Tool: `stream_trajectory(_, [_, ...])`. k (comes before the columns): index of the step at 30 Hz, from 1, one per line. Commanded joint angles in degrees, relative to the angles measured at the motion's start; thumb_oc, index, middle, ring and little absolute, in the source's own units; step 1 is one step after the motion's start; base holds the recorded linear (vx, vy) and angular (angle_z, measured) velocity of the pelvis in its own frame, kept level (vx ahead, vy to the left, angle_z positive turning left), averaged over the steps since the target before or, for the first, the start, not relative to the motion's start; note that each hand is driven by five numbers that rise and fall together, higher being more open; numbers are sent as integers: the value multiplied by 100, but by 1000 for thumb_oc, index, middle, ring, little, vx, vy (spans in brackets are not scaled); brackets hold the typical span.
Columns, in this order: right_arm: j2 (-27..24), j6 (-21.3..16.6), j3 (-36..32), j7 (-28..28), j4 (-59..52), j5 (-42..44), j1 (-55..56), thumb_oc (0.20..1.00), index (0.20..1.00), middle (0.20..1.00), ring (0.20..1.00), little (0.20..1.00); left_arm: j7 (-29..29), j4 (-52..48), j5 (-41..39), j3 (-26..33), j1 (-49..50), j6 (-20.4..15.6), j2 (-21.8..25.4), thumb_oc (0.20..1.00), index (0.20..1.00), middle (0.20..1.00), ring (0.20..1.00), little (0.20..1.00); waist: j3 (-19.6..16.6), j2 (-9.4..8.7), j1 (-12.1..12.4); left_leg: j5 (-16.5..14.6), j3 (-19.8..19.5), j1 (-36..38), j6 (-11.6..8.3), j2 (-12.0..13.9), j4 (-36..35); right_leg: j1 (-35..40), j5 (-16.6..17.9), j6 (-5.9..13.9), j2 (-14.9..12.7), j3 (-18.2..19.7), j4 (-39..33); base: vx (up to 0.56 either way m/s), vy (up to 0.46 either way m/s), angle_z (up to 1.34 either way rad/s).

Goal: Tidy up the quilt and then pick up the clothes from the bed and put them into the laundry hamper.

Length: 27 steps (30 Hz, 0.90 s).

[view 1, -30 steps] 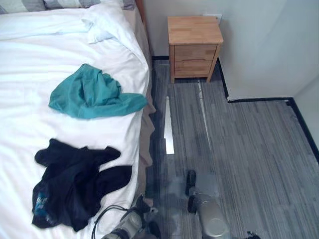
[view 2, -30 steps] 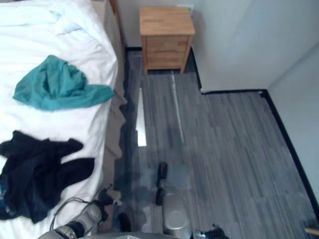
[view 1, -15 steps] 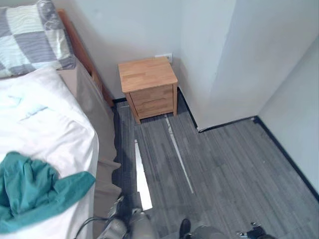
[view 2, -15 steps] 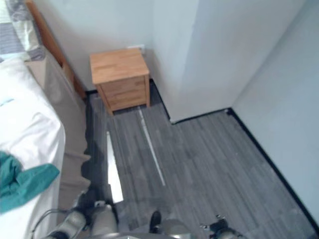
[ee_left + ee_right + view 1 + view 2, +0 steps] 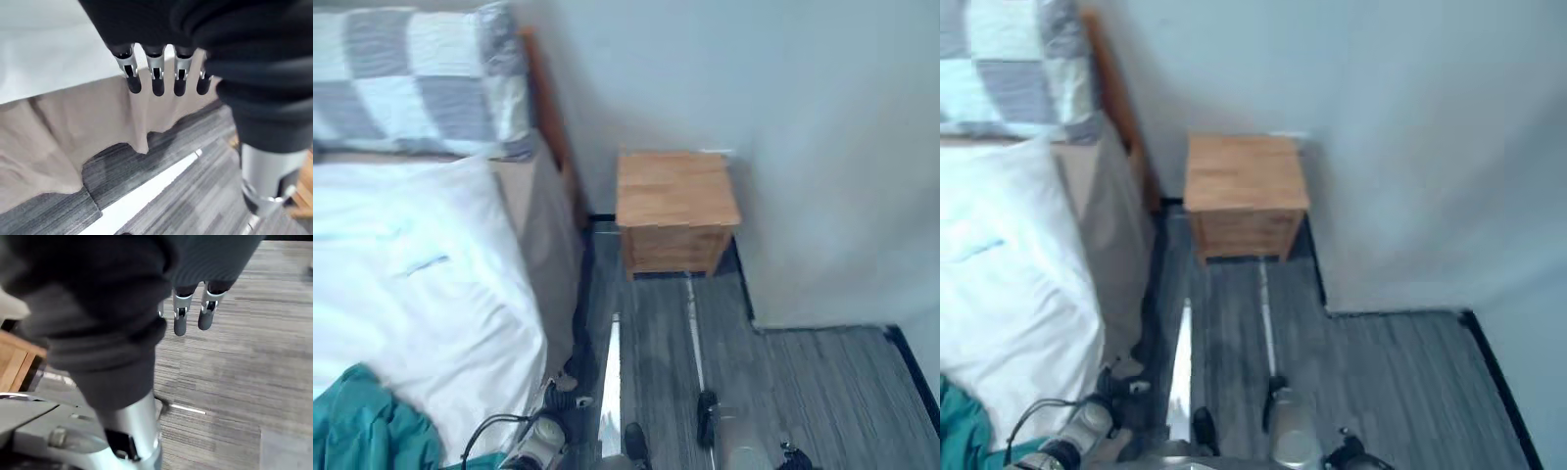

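The white quilt [image 5: 421, 284] lies over the bed on the left, with faint creases. A teal garment [image 5: 357, 436] rests on it at the near left corner of the eye views, only partly in frame. My left hand [image 5: 154, 73] hangs beside the bed with straight fingers and holds nothing; past it are the beige bed skirt [image 5: 73, 132] and the quilt's edge. My right hand [image 5: 180, 316] hangs over the grey floor, fingers relaxed and empty.
A grey and white checked pillow [image 5: 411, 83] leans at the bed's head. A wooden nightstand [image 5: 674, 206] stands against the wall right of the bed. Grey plank floor [image 5: 803, 392] runs between the bed and the wall corner on the right.
The camera has swung toward the head of the bed: the black clothes have left the picture, the teal garment sits at the bottom edge, and the pillow has come in.
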Motion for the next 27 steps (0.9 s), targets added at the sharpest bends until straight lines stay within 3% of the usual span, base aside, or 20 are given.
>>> stream_trajectory(1, [-137,-67,-373,-198,-76,214,-593,1000,1000,1000,1000,1000,133,19,-52,-3,41,-90,26,1000,1000,1000,1000,1000,218,13,-22,-201,75,377,-816,331,25,236,933,634,-180,1019,-214,513,-191,158])
stream_trajectory(2, [-133,-60,-447,-199,-47,334,-577,1000,1000,1000,1000,1000,151,87,-101,-8,79,-100,-14,1000,1000,1000,1000,1000,151,3,-60,-350,-382,535,-852,356,27,124,1143,729,-249,1655,-388,498,-222,133])
stream_trajectory(4, [-99,-63,-418,-165,-124,260,-561,1000,1000,1000,1000,1000,161,171,-190,58,192,-137,22,1000,1000,1000,1000,1000,41,-143,59,-594,-611,637,-925,411,247,495,1274,825,-594,1029,-577,579,-346,206])
stream_trajectory(7, [-233,-171,-322,-185,-393,127,-606,1000,1000,1000,1000,1000,188,226,-311,235,468,-206,79,1000,1000,1000,1000,1000,-98,-162,268,-468,-768,406,-1224,844,823,888,1267,817,-498,459,-677,352,-419,145])
stream_trajectory(9, [-468,-213,-308,-235,-780,26,-662,1000,1000,1000,1000,1000,185,192,-379,306,533,-216,69,1000,1000,1000,1000,1000,-63,-223,273,-149,-76,-102,-1260,1199,1493,1241,1198,723,-661,-201,-726,154,-310,151])
stream_trajectory(10, [-643,-254,-339,-291,-1042,18,-742,1000,1000,1000,1000,1000,185,120,-367,345,530,-180,118,1000,1000,1000,1000,1000,-39,-272,233,-21,617,-291,-1215,1391,1727,1384,1163,668,-700,-535,-713,71,-251,151])
stream_trajectory(12, [-911,-262,-518,-352,-1539,0,-781,1000,1000,1000,1000,1000,125,7,-292,394,528,-100,213,1000,1000,1000,1000,1000,-60,-287,184,-223,1652,-406,-1239,1524,2022,1654,909,549,-664,-1041,-683,107,-194,203])
stream_trajectory(13, [-915,-255,-522,-349,-1551,-2,-773,1000,1000,1000,1000,1000,123,2,-291,392,530,-96,211,1000,1000,1000,1000,1000,-57,-278,177,-246,1639,-417,-1238,1534,2052,1663,902,551,-660,-1052,-682,78,-146,176])
stream_trajectory(14, [-1204,-299,-852,-466,-1998,19,-706,1000,1000,1000,1000,1000,111,-15,-228,460,484,-69,290,1000,1000,1000,1000,1000,-92,-294,149,-294,2285,-607,-1242,1467,2250,1737,691,422,-625,-1448,-572,15,-100,96])
stream_trajectory(15, [-1294,-332,-1034,-500,-2243,52,-603,1000,1000,1000,1000,1000,58,-25,-218,451,446,-68,271,1000,1000,1000,1000,1000,-134,-258,59,-117,3012,-477,-1298,1687,1915,1796,636,463,-642,-1887,-480,44,-83,133])
stream_trajectory(16, [-1374,-327,-1127,-520,-2409,87,-584,1000,1000,1000,1000,1000,1,-95,-249,457,455,-68,272,1000,1000,1000,1000,1000,-162,-263,50,-117,3129,-475,-1280,1711,1930,1830,608,442,-643,-1982,-409,115,66,175])
stream_trajectory(17, [-1521,-329,-1205,-467,-2617,58,-638,1000,1000,1000,1000,1000,-104,-105,-275,521,552,-54,303,1000,1000,1000,1000,1000,-188,-249,109,-278,2936,-410,-1210,1526,1694,1750,598,433,-657,-2000,-149,132,145,190])
stream_trajectory(19, [-1752,-343,-1377,-453,-3020,-126,-567,1000,1000,1000,1000,1000,-211,-32,-147,539,594,-12,354,1000,1000,1000,1000,1000,-169,-272,102,-371,2784,-302,-1092,1319,1289,1545,760,580,-962,-2172,712,88,170,89])
stream_trajectory(20, [-1898,-327,-1442,-444,-3316,-229,-673,1000,1000,1000,1000,1000,-221,-17,-98,543,607,8,413,1000,1000,1000,1000,1000,-68,-295,52,-402,2725,-269,-1024,1238,1194,1287,1049,720,-1200,-2091,1279,18,125,58])
stream_trajectory(21, [-1902,-309,-1449,-437,-3338,-235,-675,1000,1000,1000,1000,1000,-224,-19,-94,551,596,11,407,1000,1000,1000,1000,1000,-64,-311,46,-412,2729,-273,-999,1192,1180,1240,1039,750,-1256,-2063,1349,-85,90,106])
stream_trajectory(22, [-2197,-357,-1438,-582,-3711,-510,-894,1000,1000,1000,1000,1000,-220,44,7,506,593,16,508,1000,1000,1000,1000,1000,152,-333,-2,-390,2516,-311,-970,1173,1100,713,1093,818,-1263,-1419,1918,-87,2,88])
stream_trajectory(24, [-2620,-358,-1415,-713,-3961,-770,-1110,1000,1000,1000,1000,1000,-208,48,39,401,493,-3,592,1000,1000,1000,1000,1000,268,-344,-47,-339,2062,-346,-1002,1095,958,502,692,776,-794,-546,1447,-11,-53,45])
stream_trajectory(25, [-2632,-356,-1415,-714,-3958,-771,-1120,1000,1000,1000,1000,1000,-208,54,38,402,481,-5,580,1000,1000,1000,1000,1000,278,-329,-52,-340,2057,-337,-1009,1103,954,518,686,770,-784,-553,1436,37,-139,105])
stream_trajectory(26, [-3056,-326,-1458,-811,-4033,-889,-1306,1000,1000,1000,1000,1000,-245,49,17,322,371,-49,637,1000,1000,1000,1000,1000,387,-342,-117,-179,1688,-453,-1007,1021,857,463,571,650,-418,250,618,37,-136,137])
stream_trajectory(27, [-3275,-312,-1363,-806,-4022,-939,-1509,1000,1000,1000,1000,1000,-246,77,-25,280,301,-74,686,1000,1000,1000,1000,1000,421,-360,-103,-168,1511,-471,-1018,955,789,417,594,606,-352,526,305,44,-160,195])
